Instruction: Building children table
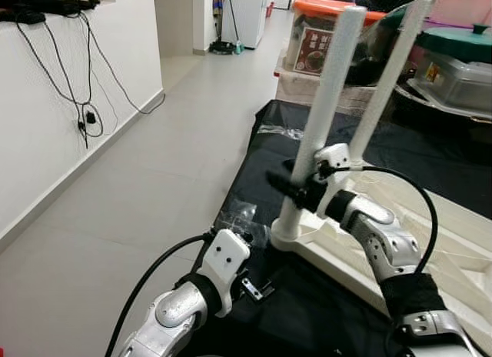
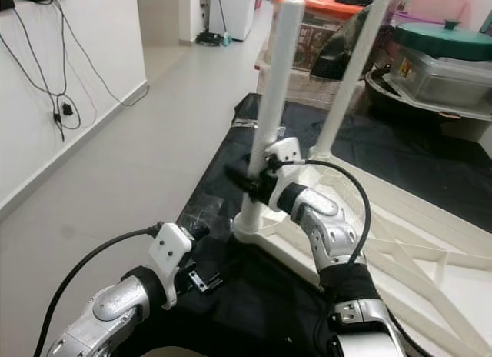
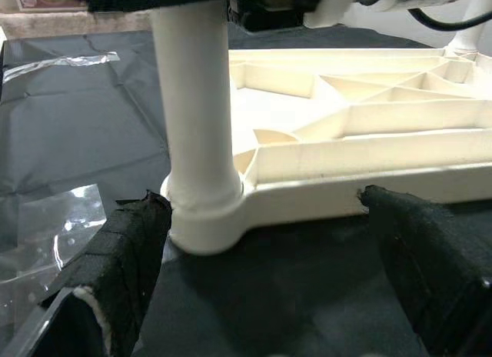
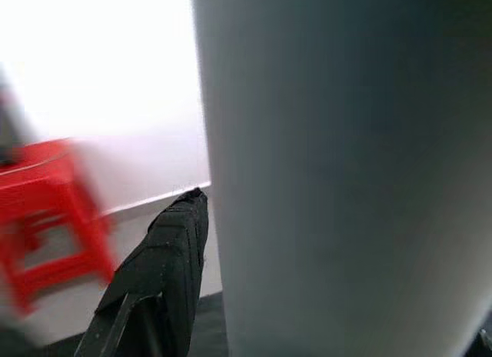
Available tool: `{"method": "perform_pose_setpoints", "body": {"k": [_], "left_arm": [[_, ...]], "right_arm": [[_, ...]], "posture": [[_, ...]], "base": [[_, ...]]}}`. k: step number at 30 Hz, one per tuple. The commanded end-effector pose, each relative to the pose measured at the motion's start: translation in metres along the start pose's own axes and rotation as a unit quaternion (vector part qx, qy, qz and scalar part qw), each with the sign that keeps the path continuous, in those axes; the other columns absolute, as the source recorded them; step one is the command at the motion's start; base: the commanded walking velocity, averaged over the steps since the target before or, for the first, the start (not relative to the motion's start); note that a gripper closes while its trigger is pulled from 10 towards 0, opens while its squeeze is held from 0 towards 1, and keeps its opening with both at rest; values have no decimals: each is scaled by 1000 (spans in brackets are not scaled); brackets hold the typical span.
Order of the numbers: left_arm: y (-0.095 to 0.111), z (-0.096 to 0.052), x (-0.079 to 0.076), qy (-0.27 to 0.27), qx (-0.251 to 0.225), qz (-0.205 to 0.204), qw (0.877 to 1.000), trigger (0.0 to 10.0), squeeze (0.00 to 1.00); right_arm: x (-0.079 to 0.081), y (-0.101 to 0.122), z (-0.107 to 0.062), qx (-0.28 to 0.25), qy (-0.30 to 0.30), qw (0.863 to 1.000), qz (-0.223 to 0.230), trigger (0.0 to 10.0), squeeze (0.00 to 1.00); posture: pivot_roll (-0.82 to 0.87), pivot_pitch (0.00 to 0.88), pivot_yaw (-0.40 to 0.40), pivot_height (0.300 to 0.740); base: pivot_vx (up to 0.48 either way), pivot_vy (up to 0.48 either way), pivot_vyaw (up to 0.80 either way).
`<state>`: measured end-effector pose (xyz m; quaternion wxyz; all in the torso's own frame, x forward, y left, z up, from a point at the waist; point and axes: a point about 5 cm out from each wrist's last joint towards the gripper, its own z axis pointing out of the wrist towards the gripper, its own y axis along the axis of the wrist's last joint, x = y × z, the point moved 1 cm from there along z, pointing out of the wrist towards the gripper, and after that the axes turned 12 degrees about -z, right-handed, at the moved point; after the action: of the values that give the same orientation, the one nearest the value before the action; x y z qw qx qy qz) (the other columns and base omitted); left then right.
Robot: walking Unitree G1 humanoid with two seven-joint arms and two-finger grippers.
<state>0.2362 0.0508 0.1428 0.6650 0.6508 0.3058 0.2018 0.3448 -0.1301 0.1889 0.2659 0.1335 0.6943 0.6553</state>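
The right tool (image 1: pixel 296 189) is open at the upright near leg (image 1: pixel 327 103) (long axis vertical); the left tool (image 3: pixel 269 272) waits apart, low beside its socket.

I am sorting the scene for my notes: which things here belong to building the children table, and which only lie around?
Belonging to the job:
- white table top, upside down
- near table leg, by the open right hand
- far table leg
- left hand, open

Lying about:
- black sheet
- clear plastic wrap
- storage boxes
- wall cables
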Motion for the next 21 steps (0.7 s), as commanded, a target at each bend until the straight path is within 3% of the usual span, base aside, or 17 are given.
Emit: {"method": "perform_pose_setpoints", "body": {"k": [1,3,4,12,13,14,15,16,17,19,20,21], "left_arm": [[-1,1,-3,-2,0,7,1000,10000,0],[-2,1,-3,-2,0,7,1000,10000,0],[-2,0,-3,0,0,5,1000,10000,0],[-2,0,-2,2,0,4,1000,10000,0],[-2,-1,-2,2,0,4,1000,10000,0],[-2,-1,-2,3,0,3,1000,10000,0],[-2,-1,-2,3,1,3,1000,10000,0],[-2,-1,-2,3,1,3,1000,10000,0],[-2,-1,-2,4,1,3,1000,10000,0],[-2,-1,-2,4,1,3,1000,10000,0],[-2,-1,-2,4,1,3,1000,10000,0],[-2,-1,-2,3,0,4,1000,10000,0]], "right_arm": [[18,-2,10,7,117,993,8,10000,0],[19,-2,9,10,131,991,8,10000,0],[18,-5,11,25,134,991,1,157,0],[13,-4,16,15,101,995,-4,0,0],[6,-2,19,7,48,999,-9,0,0],[-10,-1,22,6,-47,999,-5,0,0],[-19,-2,23,8,-110,994,0,0,0],[-19,-2,23,8,-110,994,0,0,0],[-35,-6,20,23,-207,978,22,0,0],[-35,-6,20,23,-207,978,22,0,0],[-50,-13,11,47,-318,946,34,0,0],[-64,-20,-8,70,-450,889,50,0,0]], "posture": [[217,0,-119,740],[217,0,-119,740],[218,0,-120,740],[217,0,-121,740],[217,0,-121,740],[211,0,-117,740],[211,0,-117,740],[211,0,-117,740],[209,0,-115,740],[209,0,-115,740],[209,0,-115,740],[206,0,-113,740]], "base": [[0,0,0],[0,0,0],[0,0,0],[0,0,0],[0,0,0],[0,0,0],[0,0,0],[0,0,0],[0,0,0],[0,0,0],[0,0,0],[0,0,0]]}}
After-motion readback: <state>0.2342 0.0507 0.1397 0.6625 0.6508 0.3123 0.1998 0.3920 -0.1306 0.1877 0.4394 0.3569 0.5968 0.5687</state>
